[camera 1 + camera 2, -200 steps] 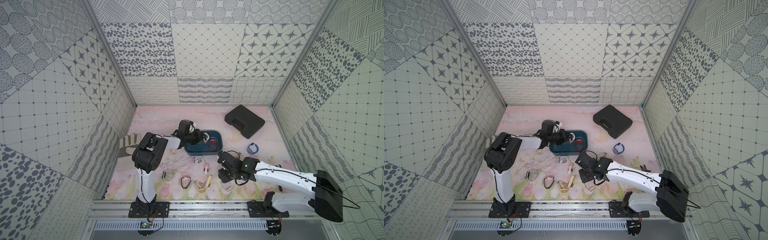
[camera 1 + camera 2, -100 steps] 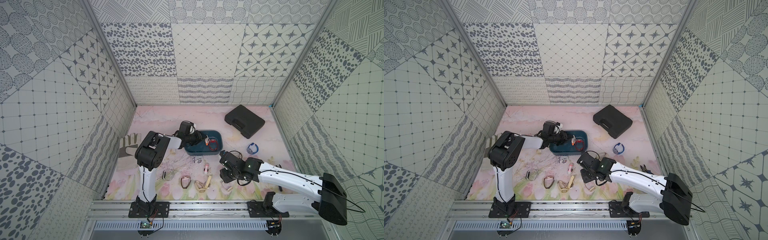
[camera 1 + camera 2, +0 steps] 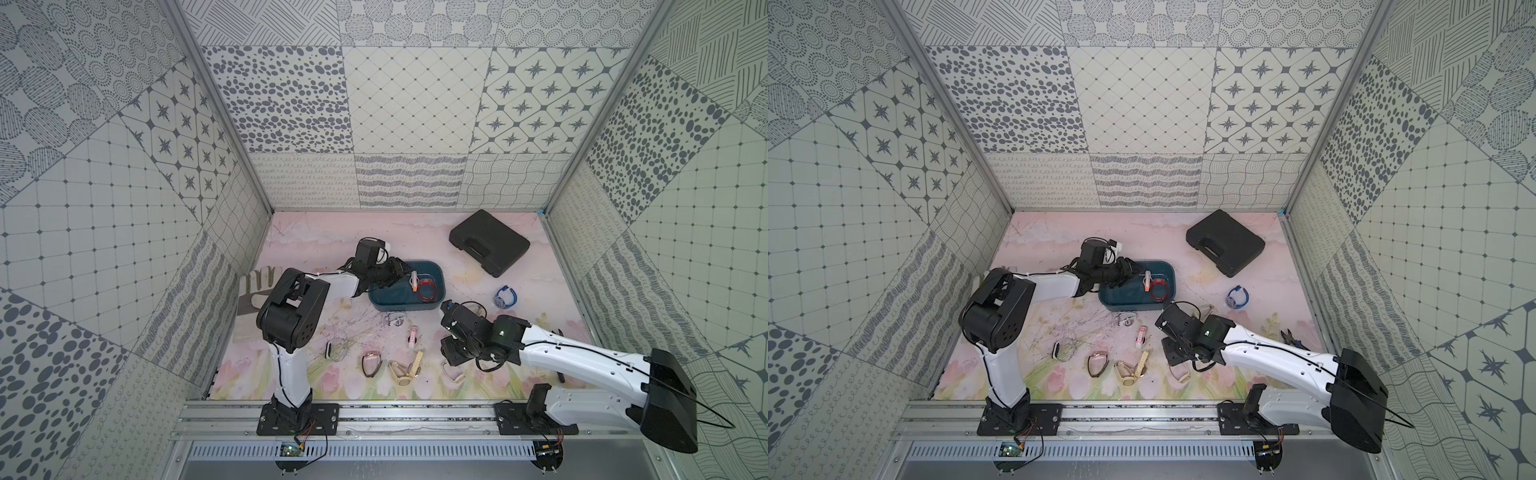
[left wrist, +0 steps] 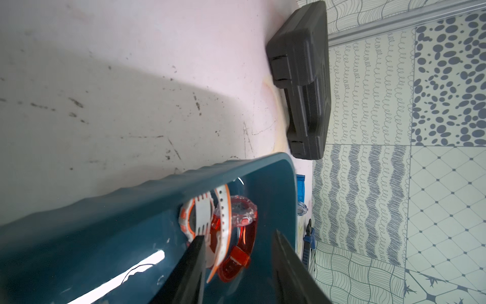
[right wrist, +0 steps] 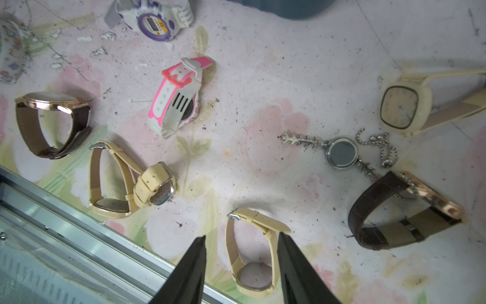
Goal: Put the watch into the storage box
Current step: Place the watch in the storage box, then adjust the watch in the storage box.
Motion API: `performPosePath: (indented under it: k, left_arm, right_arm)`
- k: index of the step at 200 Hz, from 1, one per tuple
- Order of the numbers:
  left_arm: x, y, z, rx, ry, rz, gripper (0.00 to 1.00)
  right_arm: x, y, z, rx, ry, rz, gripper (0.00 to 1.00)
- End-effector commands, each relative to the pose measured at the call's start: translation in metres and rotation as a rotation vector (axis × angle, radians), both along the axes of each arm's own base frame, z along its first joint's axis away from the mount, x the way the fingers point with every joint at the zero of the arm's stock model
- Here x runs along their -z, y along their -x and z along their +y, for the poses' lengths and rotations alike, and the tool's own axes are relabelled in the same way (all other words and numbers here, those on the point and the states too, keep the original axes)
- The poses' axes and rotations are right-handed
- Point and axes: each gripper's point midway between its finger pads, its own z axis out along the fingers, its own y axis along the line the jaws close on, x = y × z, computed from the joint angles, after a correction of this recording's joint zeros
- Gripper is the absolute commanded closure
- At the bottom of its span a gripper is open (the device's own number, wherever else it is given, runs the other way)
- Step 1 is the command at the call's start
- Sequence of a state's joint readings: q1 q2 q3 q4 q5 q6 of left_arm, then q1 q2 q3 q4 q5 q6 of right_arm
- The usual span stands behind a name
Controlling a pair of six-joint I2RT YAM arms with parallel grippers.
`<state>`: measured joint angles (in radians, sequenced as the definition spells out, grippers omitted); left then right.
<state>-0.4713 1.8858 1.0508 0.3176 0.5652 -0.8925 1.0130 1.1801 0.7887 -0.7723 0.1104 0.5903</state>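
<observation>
Right fingers (image 5: 290, 265): parted midway, empty, hovering over the cream-strapped buckled wristwatch (image 5: 253, 276), which lies on its side on the tabletop (image 5: 236, 118) beside the front metal rail (image 5: 79, 226).
Axis: its loop runs along your fingers, with one strap side facing each.
Left fingers (image 4: 285, 260): parted, empty, over the dark teal plastic storage box (image 4: 105, 223), which holds a white-and-orange watch (image 4: 202, 218) and a red translucent watch (image 4: 242, 214).
Obstacles: the brown leather-strapped watch (image 5: 394, 210) lies near; nothing blocks your closing.

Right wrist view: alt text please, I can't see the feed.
The right arm's open fingers frame a cream-strapped watch lying beside the metal rail. Farther off on the floral mat lie a pink-and-white watch, a brown-strapped watch and a chained pocket watch.
</observation>
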Motion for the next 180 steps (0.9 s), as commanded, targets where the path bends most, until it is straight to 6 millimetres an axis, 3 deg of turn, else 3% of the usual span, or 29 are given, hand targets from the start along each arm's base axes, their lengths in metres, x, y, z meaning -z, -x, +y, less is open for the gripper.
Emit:
performPosePath:
  k: [1, 10, 22, 36, 75, 98, 180]
  left_arm:
    - [-0.032, 0.017, -0.009, 0.071, -0.195, -0.141, 0.59]
    - [-0.040, 0.021, -0.018, 0.115, -0.245, -0.171, 0.68]
    - [-0.043, 0.021, -0.022, 0.138, -0.299, -0.178, 0.88]
    - [-0.039, 0.021, -0.027, 0.182, -0.371, -0.165, 0.97]
    - [-0.023, 0.013, -0.050, 0.258, -0.508, -0.162, 1.00]
    - [-0.005, 0.009, -0.044, 0.253, -0.601, -0.145, 1.00]
    - [0.030, 0.000, -0.039, 0.272, -0.770, -0.140, 1.00]
  right_arm:
    - [-0.009, -0.004, -0.002, 0.014, -0.016, -0.035, 0.51]
    - [-0.009, -0.004, -0.003, 0.018, -0.018, -0.038, 0.51]
    - [-0.008, -0.004, -0.004, 0.023, -0.025, -0.039, 0.51]
    - [-0.006, -0.004, -0.005, 0.026, -0.034, -0.040, 0.51]
    - [-0.003, -0.005, -0.007, 0.033, -0.042, -0.035, 0.51]
    - [-0.003, -0.004, -0.009, 0.038, -0.055, -0.035, 0.51]
    - [0.006, 0.000, -0.013, 0.055, -0.067, -0.022, 0.51]
